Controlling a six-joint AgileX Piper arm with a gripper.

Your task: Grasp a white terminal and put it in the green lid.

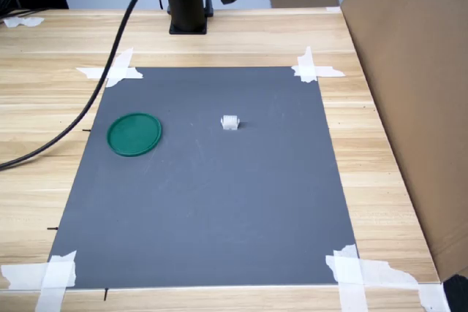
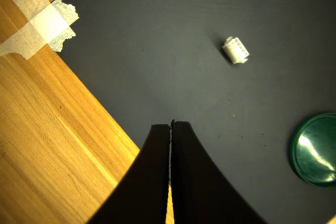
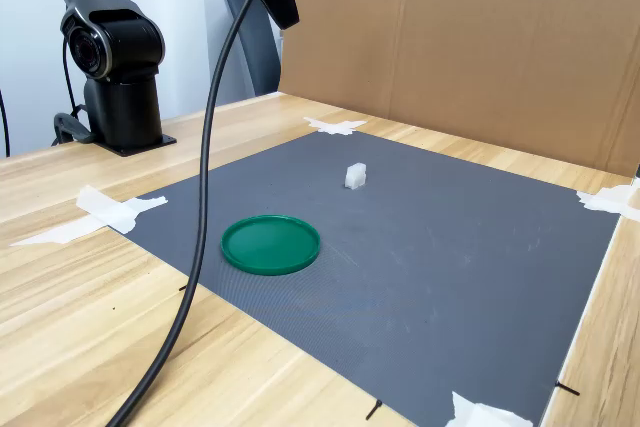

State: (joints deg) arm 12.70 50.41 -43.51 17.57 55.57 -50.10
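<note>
So the gripper (image 2: 171, 125) was up high over the grey mat (image 1: 205, 210), nowhere near anything yet. In the wrist view its two black fingers were pressed flat together with just a hairline seam between them, and nothing was in them.

The white terminal (image 1: 230, 123) sat alone on the mat, roughly mid-width and toward the arm's base (image 1: 187, 5) in the first exterior view. The green lid (image 1: 134, 134) was well apart from it, off to the first exterior view's left and a touch nearer the camera. Lid was empty, so the job hadn't started as far as I could judge.

The bit that matters for the reach: in the wrist view the terminal (image 2: 235, 50) lay ahead of the fingertips and off to one side, the same side as the lid (image 2: 315, 149), with bare mat between the tips and it. It also sat skewed, so its long side ran diagonally to the finger seam rather than square to it. The little sockets faced up toward the camera.

My guess is the claw would need to open, swing over that way, twist the wrist to line up across the short width, then drop. It's tiny, so a slightly off grab could just flick it away.

In the second exterior view the terminal (image 3: 355, 176) looked to be standing a bit proud of the mat, beyond the lid (image 3: 271, 244).
</note>
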